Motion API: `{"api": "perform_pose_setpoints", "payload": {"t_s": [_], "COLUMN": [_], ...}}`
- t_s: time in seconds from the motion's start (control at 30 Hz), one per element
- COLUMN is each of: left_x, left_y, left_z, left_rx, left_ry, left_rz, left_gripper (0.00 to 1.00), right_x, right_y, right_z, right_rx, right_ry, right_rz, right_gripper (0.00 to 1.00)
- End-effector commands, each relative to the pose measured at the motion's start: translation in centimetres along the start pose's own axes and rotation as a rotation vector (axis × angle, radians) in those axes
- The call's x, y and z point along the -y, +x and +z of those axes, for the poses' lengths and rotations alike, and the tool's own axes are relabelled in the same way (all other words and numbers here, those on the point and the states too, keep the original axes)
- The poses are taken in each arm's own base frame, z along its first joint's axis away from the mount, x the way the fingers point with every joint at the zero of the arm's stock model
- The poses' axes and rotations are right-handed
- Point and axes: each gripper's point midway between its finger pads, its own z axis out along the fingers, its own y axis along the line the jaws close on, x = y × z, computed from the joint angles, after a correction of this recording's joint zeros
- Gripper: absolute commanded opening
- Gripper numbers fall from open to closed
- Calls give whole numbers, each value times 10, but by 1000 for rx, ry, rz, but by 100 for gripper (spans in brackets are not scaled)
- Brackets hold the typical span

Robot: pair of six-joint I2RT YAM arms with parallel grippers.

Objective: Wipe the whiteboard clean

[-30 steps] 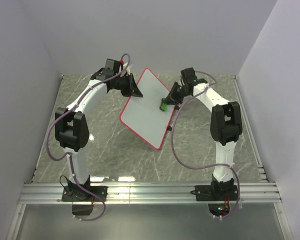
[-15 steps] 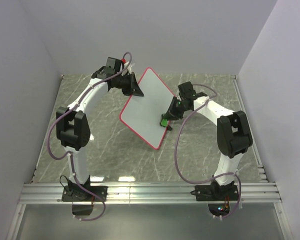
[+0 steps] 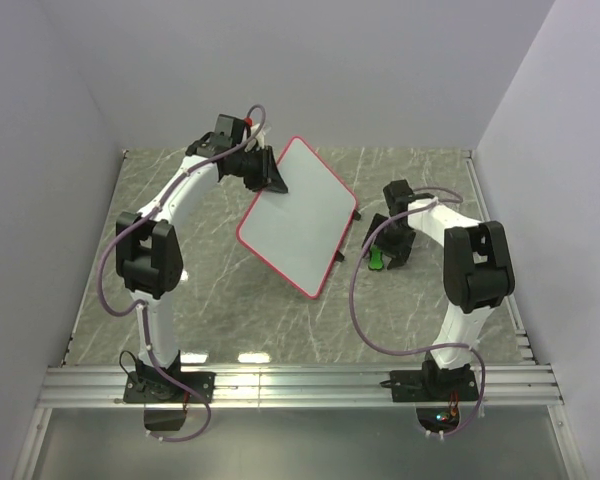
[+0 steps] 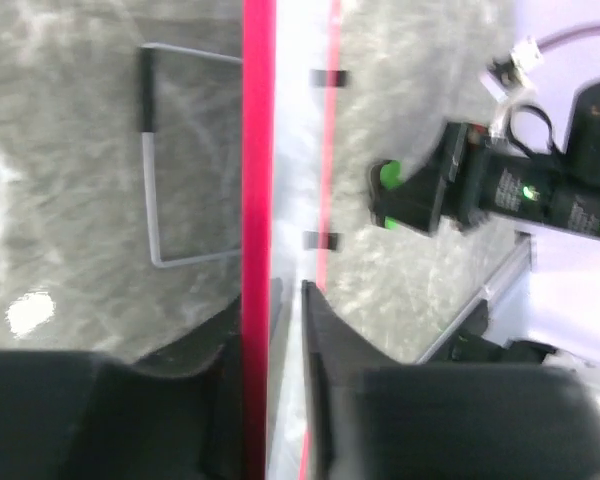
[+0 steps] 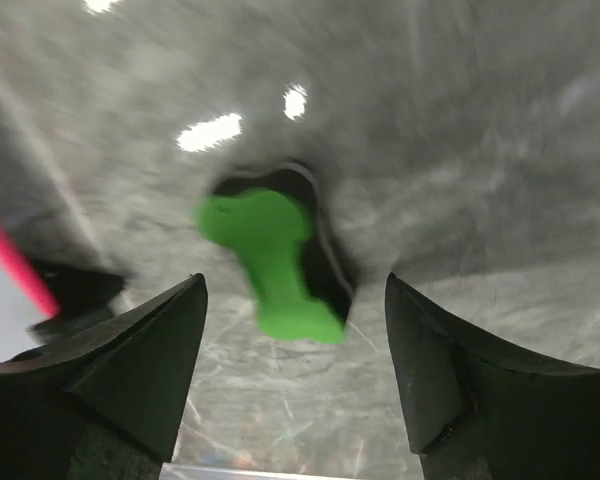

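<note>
The left gripper [image 3: 268, 178] is clamping its fingers on the upper-left rim of the large white rectangular whiteboard with the thin red rim [image 3: 298, 215], which is standing tilted near the middle of the grey marble-patterned table [image 3: 210, 290]; its face is looking clean from above. The right gripper [image 3: 385, 250] is hanging beside the board's right edge with its fingers spread wide and gripping nothing; the small green eraser [image 5: 275, 270] is showing loose below them, and blur is hiding whether it is already resting on the table. The main risk is sitting with the left arm: if it lets go abruptly, the tilted board is likely to drop or slide. The right arm, if it swings back carelessly, is liable to knock the eraser or clip the board's near edge. Faint marks, too small to judge here, may be remaining. Compared with a second ago, the right gripper is no longer pressing the eraser on the board's face; it was at the lower-right edge half a second ago and is now off the board; the board and left arm are holding the same pose.
</note>
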Motion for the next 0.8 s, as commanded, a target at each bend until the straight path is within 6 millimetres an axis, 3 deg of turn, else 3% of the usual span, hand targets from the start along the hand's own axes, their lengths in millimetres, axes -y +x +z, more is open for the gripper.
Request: {"api": "perform_pose_setpoints", "payload": {"t_s": [0.0,0.17,0.5,0.57,0.63,0.67,0.7,0.73,0.77], "left_x": [-19,-20,-22,-25,-27,-29,-24,-33,-39], "left_y": [-2,-12,-33,-41,-54,-57,-64,-71,-70], "left_z": [7,0,-27,-38,-62,-70,-89,-106,-115], "left_rx": [5,33,110,139,196,213,261,297,309], "left_ry": [-74,-79,-92,-101,-99,-98,-107,-130,-150], "left_rz": [20,15,13,8,-11,-19,-9,-18,-27], "left_gripper": [40,60,73,76,77,78,79,79,80], "right_x": [0,-2,-18,-20,-27,-34,-38,-41,-50], "right_y": [0,-10,-27,-30,-38,-44,-49,-54,-62], "right_z": [-5,-17,-48,-54,-68,-84,-94,-106,-132], "right_rx": [11,40,89,104,151,196,227,259,323], "right_ry": [-5,3,-46,-53,-88,-120,-137,-154,-194], "right_rz": [0,-32,-43,-53,-67,-84,-91,-91,-96], "right_gripper": [80,81,81,81,81,81,81,81,81]}}
